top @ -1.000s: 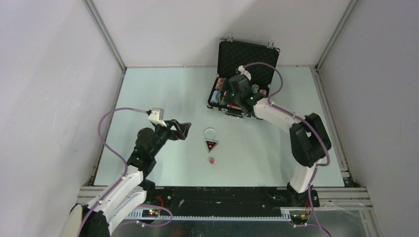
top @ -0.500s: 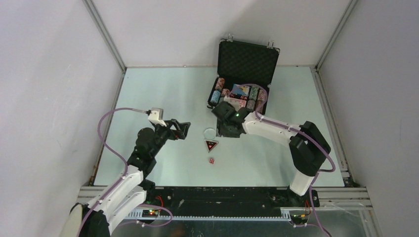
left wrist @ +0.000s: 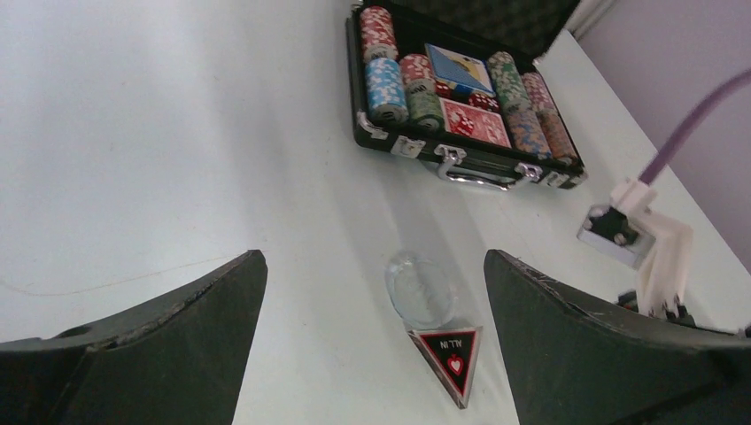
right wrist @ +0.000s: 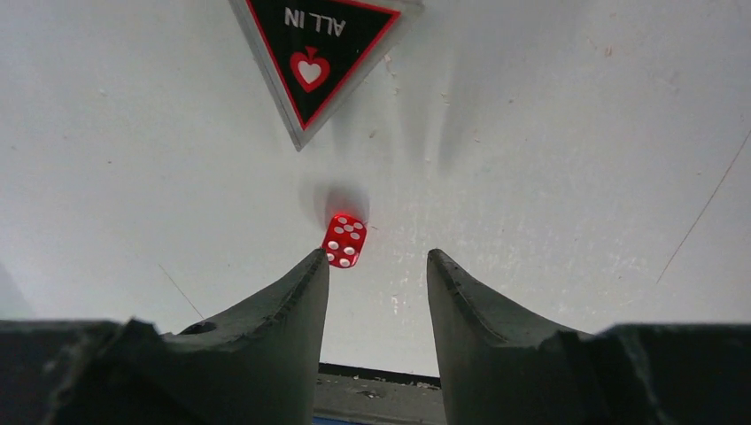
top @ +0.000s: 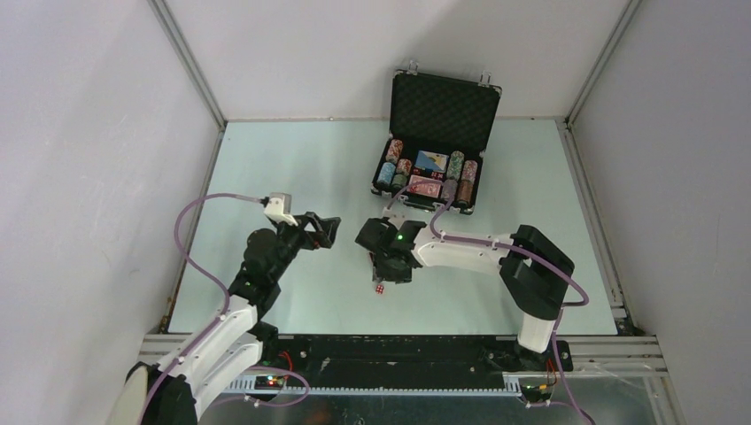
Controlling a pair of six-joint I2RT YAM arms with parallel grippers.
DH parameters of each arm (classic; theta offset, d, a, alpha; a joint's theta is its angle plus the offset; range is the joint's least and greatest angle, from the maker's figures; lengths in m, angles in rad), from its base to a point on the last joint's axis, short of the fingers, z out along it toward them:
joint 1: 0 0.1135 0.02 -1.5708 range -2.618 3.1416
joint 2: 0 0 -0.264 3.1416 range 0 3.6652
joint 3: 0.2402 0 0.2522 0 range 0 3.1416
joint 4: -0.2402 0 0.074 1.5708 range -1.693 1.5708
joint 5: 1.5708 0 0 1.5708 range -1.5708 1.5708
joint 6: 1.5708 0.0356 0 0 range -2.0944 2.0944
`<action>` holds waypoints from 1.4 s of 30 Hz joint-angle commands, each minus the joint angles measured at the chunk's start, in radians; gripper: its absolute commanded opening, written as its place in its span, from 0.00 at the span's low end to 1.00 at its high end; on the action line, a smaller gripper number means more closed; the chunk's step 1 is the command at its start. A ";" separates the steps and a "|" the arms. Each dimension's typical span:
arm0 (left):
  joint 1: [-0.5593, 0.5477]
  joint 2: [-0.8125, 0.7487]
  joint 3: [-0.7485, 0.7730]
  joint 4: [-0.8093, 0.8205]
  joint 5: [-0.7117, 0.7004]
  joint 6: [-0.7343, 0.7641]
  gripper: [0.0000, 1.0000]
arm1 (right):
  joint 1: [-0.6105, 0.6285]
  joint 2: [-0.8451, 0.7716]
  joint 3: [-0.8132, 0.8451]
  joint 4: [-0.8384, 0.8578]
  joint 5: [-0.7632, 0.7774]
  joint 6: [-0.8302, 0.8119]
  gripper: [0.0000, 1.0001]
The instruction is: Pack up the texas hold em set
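The black briefcase (top: 423, 203) is located at the far side of the table (top: 292, 177), right of centre. Its long axis runs left to right, slightly skewed. The foam-lined lid (top: 445, 104) is raised at the far edge, and the handle faces the arms. The striped chip stacks (left wrist: 385, 78) are laid on their sides, with their axes running near to far, beside a blue card deck (left wrist: 458, 68) and a red card deck (left wrist: 474, 122).

The table is pale and matt. It is enclosed by plain grey-white walls (top: 106, 133) with aluminium framing.

The right gripper (right wrist: 376, 266) is lowered over the table, its jaws partly open and empty. The red die (right wrist: 344, 240) lies just ahead of one fingertip; contact cannot be confirmed. The apex of the triangular "ALL IN" token (right wrist: 314, 49) points toward this gripper.

The left gripper (left wrist: 369, 266) is held wide open and empty. A clear round token (left wrist: 420, 289) lies ahead of it.
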 commanded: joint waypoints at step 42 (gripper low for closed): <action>0.002 -0.084 -0.016 -0.038 -0.250 -0.082 1.00 | 0.011 0.075 -0.041 0.131 -0.066 0.114 0.34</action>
